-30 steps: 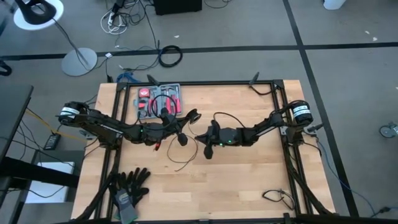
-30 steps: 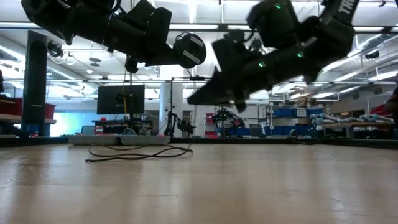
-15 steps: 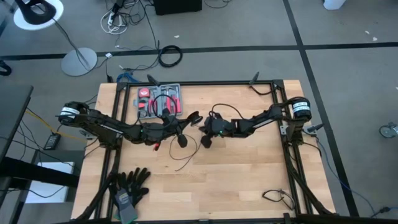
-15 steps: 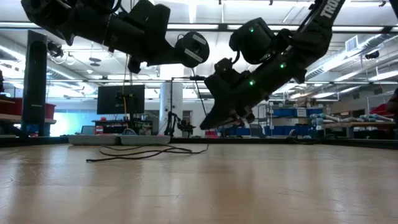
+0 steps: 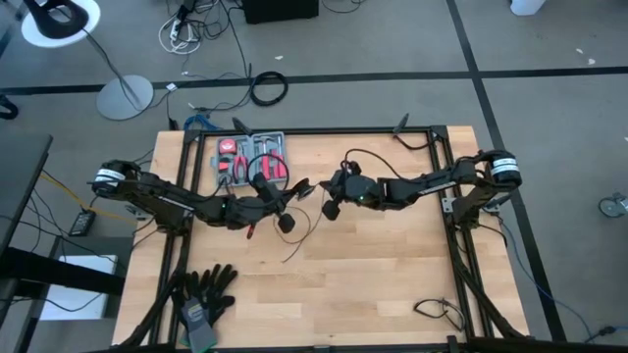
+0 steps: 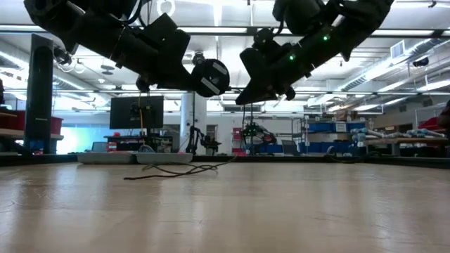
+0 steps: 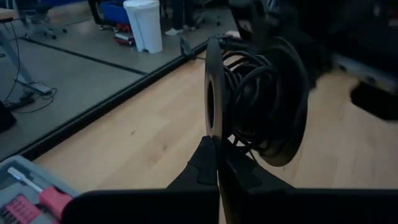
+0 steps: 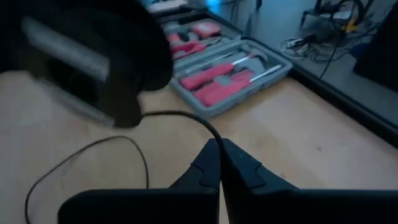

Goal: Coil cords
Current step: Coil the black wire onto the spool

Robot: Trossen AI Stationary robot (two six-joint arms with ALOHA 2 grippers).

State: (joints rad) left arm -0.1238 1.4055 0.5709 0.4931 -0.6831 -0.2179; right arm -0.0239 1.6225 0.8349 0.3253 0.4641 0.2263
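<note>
**Cord coiling: both arms raised over mid-table, right arm drawn back**

Change since a second ago: the right gripper [image 5: 331, 201] is sitting farther toward the tool tray side of the table than before, with its arm stretched flatter and its base joint swung outward past the table frame. The slack wire on the table [image 5: 392, 284] is lying in a shorter run, the earlier wide loop pulled in.

Left arm: reaching in from the table's left edge, low and nearly level. The left gripper [image 7: 219, 163] is pinched tight on the rim of a round black disc [image 7: 214, 93] with the cord [image 7: 264, 99] wound in a thick bundle around it. In the low view the disc [image 6: 211, 76] is hanging clear above the wood.

Right arm: extending from the right edge, wrist tipped down. Its fingers [image 8: 211, 163] are clamped together on the thin wire [image 8: 180, 116], which is curving off to the tabletop.

The grey tool tray [image 5: 251, 158] is lying just behind the two grippers.
</note>
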